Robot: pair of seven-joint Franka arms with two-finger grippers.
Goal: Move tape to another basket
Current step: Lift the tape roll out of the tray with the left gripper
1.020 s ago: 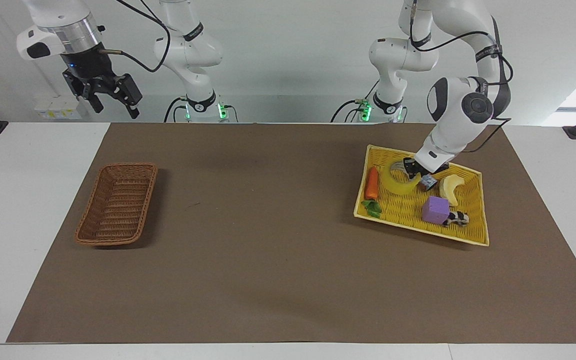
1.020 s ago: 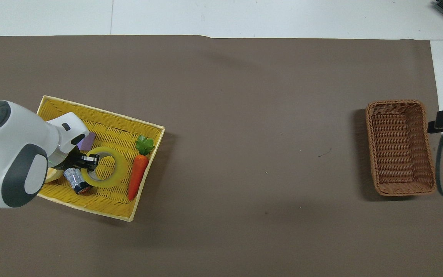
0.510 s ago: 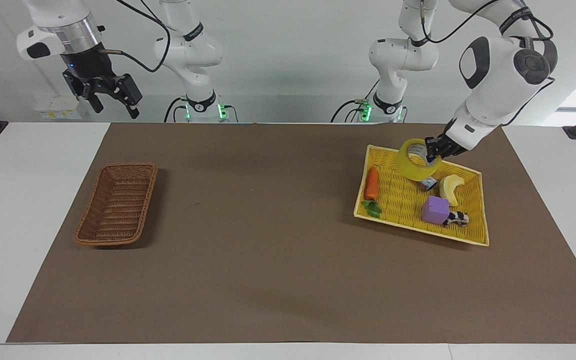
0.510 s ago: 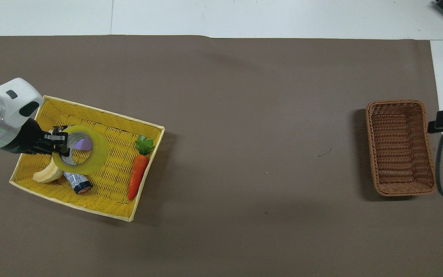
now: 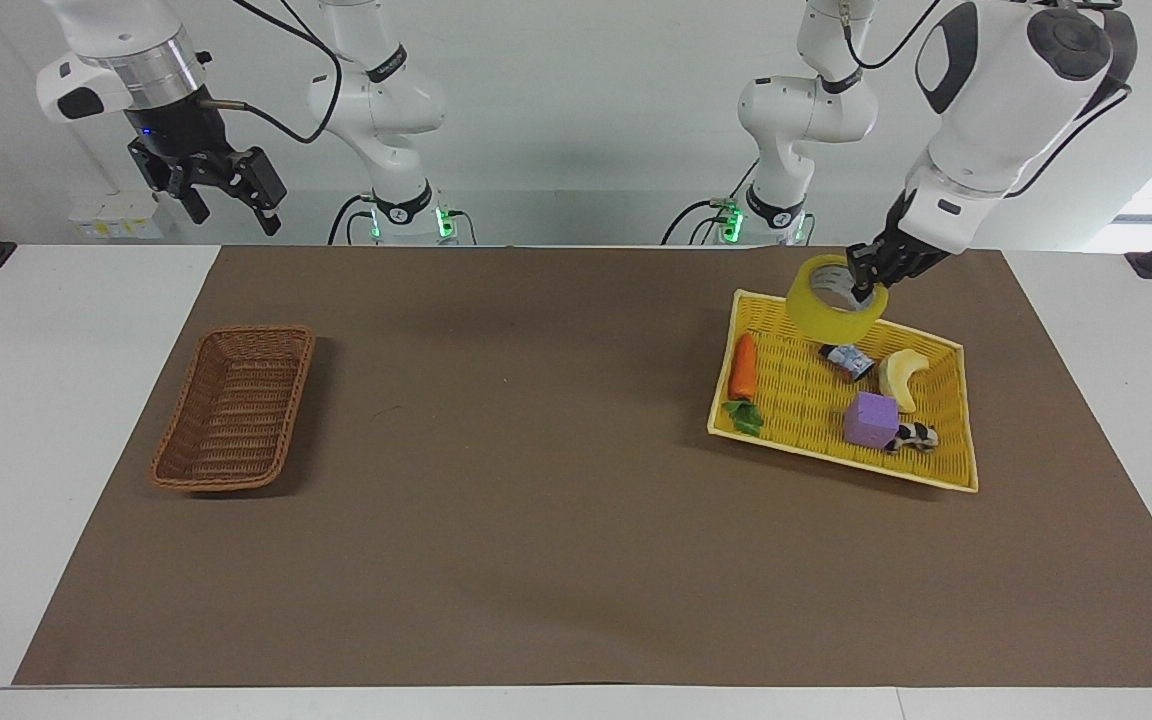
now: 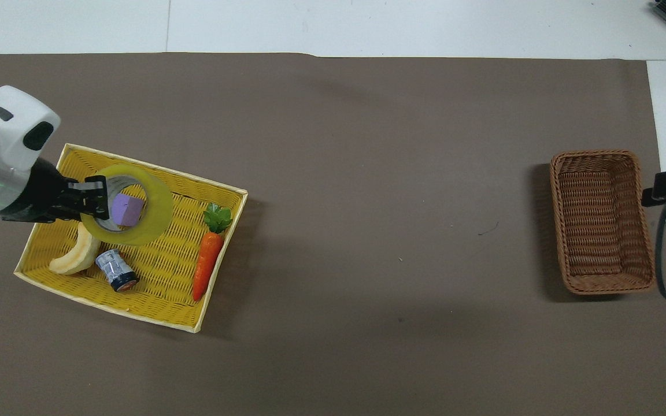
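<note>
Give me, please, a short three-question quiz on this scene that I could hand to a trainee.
1. True or false: the tape lies flat in the yellow tray.
2. Which gripper holds the tape?
3. What is in the brown wicker basket? A) carrot B) nothing C) purple block

Key:
1. False; it is lifted above the tray.
2. The left gripper; the right gripper waits, open.
3. B

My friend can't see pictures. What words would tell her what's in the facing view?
The left hand holds the yellow tape in the air over the yellow tray, which has a toy carrot, a purple block and other small things in it. The brown wicker basket sits empty toward the right arm's end of the table, and the right hand waits open, up high.
</note>
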